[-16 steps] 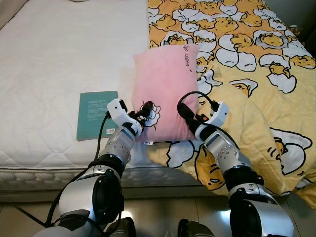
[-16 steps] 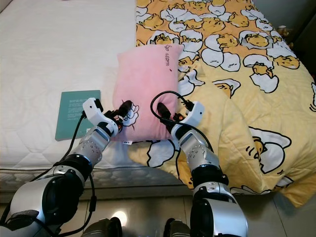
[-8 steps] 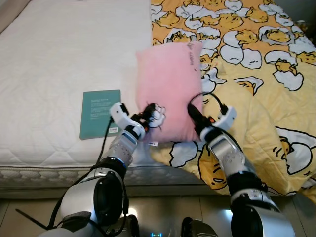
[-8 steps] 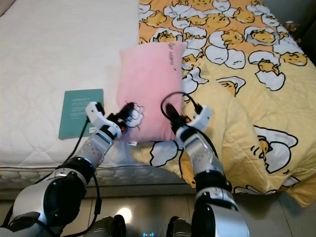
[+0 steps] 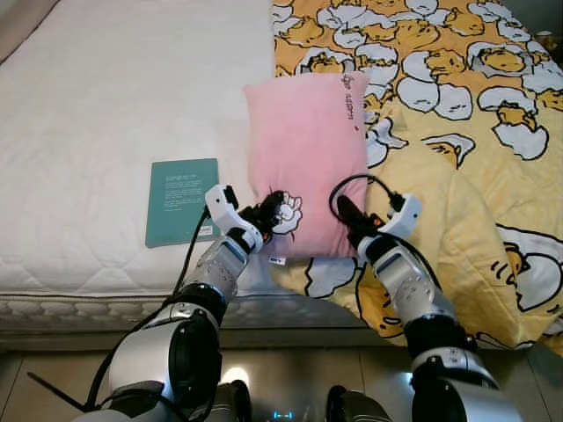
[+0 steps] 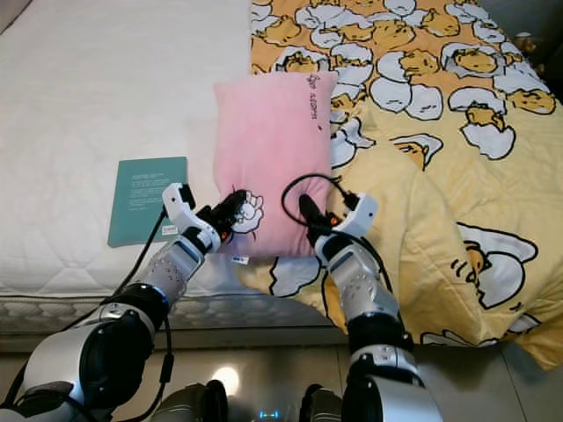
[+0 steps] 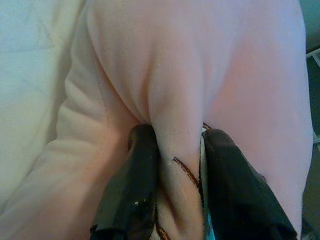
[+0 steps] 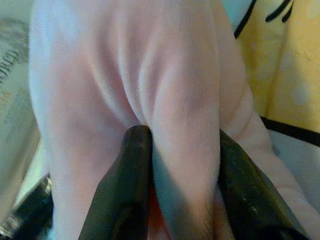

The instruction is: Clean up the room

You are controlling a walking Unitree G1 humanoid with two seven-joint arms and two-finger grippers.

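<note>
Pink pillow (image 5: 306, 158) on bed (image 5: 106, 105), near corners pinched: left pincer (image 5: 269, 209), right pincer (image 5: 346, 219) each clamped on fabric. Teal book (image 5: 182, 200) beside pillow. Step: pillow grasped; next likely joint lift, level.

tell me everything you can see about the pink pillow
The pink pillow is a soft, plush-looking rectangle with small dark writing near its far corner and a white cartoon patch and tag at its near edge. It lies lengthwise on the bed, partly on the white mattress and partly on the yellow blanket. The left gripper and right gripper each pinch a fold at its near end.
</note>
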